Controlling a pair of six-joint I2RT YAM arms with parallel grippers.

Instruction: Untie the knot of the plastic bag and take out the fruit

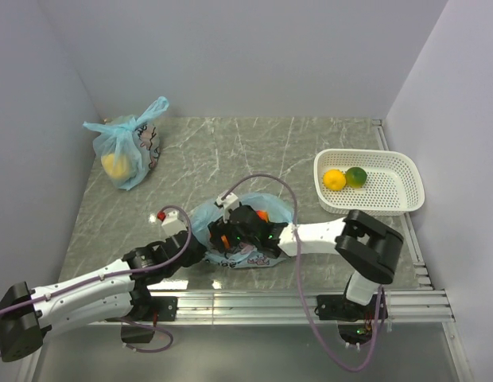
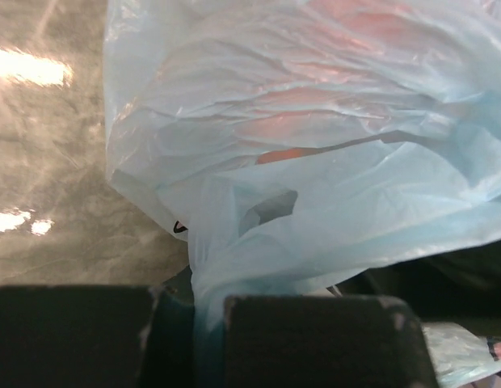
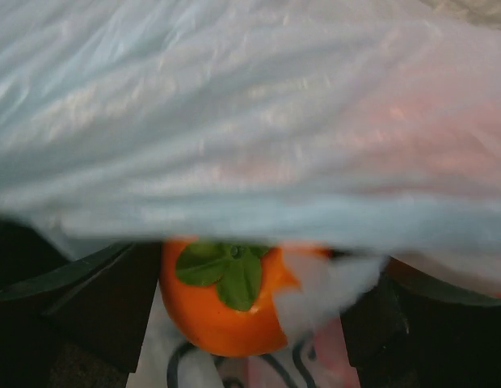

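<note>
The light-blue plastic bag (image 1: 205, 216) lies near the table's front middle, its mouth open; no knot shows on it. My left gripper (image 1: 197, 248) is shut on a bunched strip of the bag's film (image 2: 204, 267) at its left edge. My right gripper (image 1: 237, 232) is reached inside the bag. In the right wrist view its jaws stand apart on either side of an orange-red fruit with a green calyx (image 3: 222, 311), with film (image 3: 250, 121) draped over it. An orange fruit (image 1: 263, 215) shows in the bag. A yellow-orange fruit (image 1: 334, 180) and a green fruit (image 1: 356, 177) lie in the white basket (image 1: 405, 187).
A second, knotted blue bag with a yellow lump (image 1: 126, 155) stands at the back left. The basket sits at the right against the wall. A metal rail (image 1: 310, 301) runs along the front edge. Grey walls close in the left, back and right.
</note>
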